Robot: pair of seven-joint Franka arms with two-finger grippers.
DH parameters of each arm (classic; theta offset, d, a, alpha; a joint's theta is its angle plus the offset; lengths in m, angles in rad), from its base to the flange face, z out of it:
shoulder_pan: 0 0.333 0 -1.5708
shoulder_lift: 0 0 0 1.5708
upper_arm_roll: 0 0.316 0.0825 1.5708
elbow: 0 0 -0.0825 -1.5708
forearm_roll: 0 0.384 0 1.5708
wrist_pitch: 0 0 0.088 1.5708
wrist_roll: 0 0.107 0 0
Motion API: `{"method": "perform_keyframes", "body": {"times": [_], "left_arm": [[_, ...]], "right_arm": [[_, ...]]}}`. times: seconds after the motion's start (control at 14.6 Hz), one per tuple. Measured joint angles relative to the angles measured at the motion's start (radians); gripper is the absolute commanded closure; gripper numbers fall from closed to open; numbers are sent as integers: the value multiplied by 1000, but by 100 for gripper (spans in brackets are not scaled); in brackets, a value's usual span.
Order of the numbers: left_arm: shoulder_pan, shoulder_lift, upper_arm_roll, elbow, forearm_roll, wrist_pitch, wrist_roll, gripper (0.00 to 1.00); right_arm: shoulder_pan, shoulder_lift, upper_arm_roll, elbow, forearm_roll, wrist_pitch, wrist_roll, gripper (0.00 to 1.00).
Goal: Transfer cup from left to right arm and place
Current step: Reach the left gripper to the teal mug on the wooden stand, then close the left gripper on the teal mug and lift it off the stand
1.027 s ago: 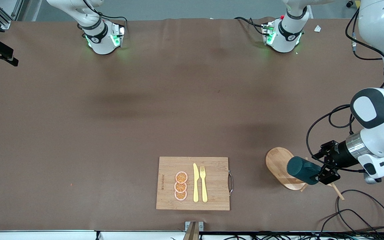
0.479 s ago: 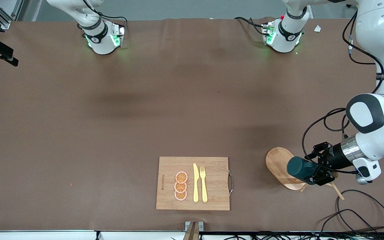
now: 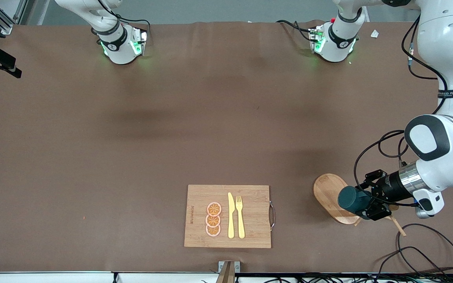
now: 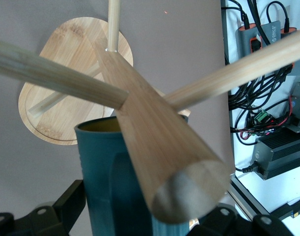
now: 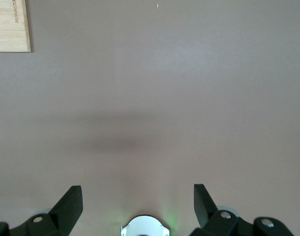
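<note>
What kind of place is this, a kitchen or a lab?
Most likely a robotics lab: two arms are bolted to a brown-covered table, loose cables trail off its edge, and the left gripper is closing around the cup over an oval wooden stand.

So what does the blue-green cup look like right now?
The cup is a small dark teal mug, round like a tube, with a mustard-yellow inside showing at its rim. It lies tipped on its side in the air, hanging on a peg, over the edge of an oval wooden stand. In the left wrist view, the stand's wooden pegs cross right in front of the cup.
</note>
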Motion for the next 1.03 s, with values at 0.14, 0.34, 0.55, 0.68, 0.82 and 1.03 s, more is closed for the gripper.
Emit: {"method": "perform_keyframes", "body": {"times": [0.14, 0.34, 0.55, 0.68, 0.82, 1.03], "left_arm": [[0, 0, 0, 1, -1, 1, 0, 31], [1, 0, 0, 3, -2, 1, -2, 33], [0, 0, -1, 13, -2, 1, -12, 33], [-1, -8, -5, 27, -2, -12, -20, 33], [-4, -27, -12, 29, -2, -47, -29, 33], [-27, -65, -18, 30, 5, -109, -67, 33]], "right_arm": [[0, 0, 0, 0, 0, 0, -1, 0], [0, 0, 0, 0, 0, 0, -2, 0], [0, 0, 0, 0, 0, 0, -2, 0], [0, 0, 0, 0, 0, 0, -3, 0], [0, 0, 0, 0, 0, 0, -3, 0], [0, 0, 0, 0, 0, 0, -4, 0]]}}
